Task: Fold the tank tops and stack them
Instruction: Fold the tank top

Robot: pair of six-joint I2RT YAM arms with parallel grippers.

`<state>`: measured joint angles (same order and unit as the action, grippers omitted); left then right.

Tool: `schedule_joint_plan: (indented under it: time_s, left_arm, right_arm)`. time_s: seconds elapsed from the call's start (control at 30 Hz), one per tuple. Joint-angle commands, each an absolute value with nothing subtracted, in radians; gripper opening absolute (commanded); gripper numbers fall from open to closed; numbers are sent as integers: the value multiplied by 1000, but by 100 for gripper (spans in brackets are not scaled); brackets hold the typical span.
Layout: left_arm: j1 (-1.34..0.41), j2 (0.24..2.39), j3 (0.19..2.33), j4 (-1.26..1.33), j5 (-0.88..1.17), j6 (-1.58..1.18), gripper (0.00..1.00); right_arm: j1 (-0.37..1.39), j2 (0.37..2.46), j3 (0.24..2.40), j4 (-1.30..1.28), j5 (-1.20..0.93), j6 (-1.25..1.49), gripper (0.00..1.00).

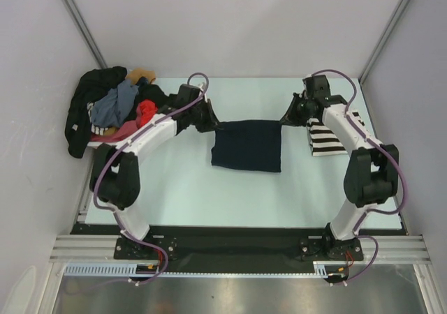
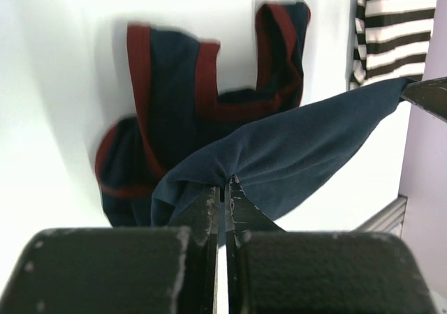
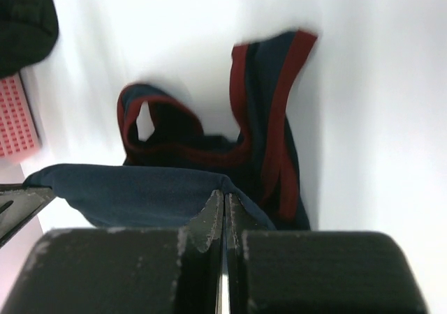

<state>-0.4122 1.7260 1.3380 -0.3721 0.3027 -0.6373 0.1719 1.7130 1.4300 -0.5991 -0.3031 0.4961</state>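
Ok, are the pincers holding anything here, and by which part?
Both are shut on the navy tank top: the left pincer and right pincer each pinch one end of its plain untrimmed edge, stretched between them.

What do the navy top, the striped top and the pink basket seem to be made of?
Navy top: soft matte knit cloth, probably jersey. It sags and creases where it is pinched, and its edges have dark red trim.
Striped top: also soft cloth, perhaps a cotton knit. It lies limp and its stripes bend slightly.
Pink basket: looks like moulded plastic, with a stiff wall and a regular grid of small holes.
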Motion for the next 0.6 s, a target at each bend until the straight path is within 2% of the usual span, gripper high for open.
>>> schedule_joint_plan:
  time_s: [0.0, 0.33, 0.57]
  left_arm:
    - [-393, 1788, 1439, -351, 307, -601, 1]
    - [-364, 1954, 1583, -348, 223, -586, 1]
    - [-356, 2057, 1624, -302, 189, -571, 4]
  right_arm:
    - [147, 1785, 1511, -525, -319, 494, 0]
    - [133, 2006, 1719, -477, -333, 531, 0]
    - [129, 2118, 1740, -445, -298, 548, 0]
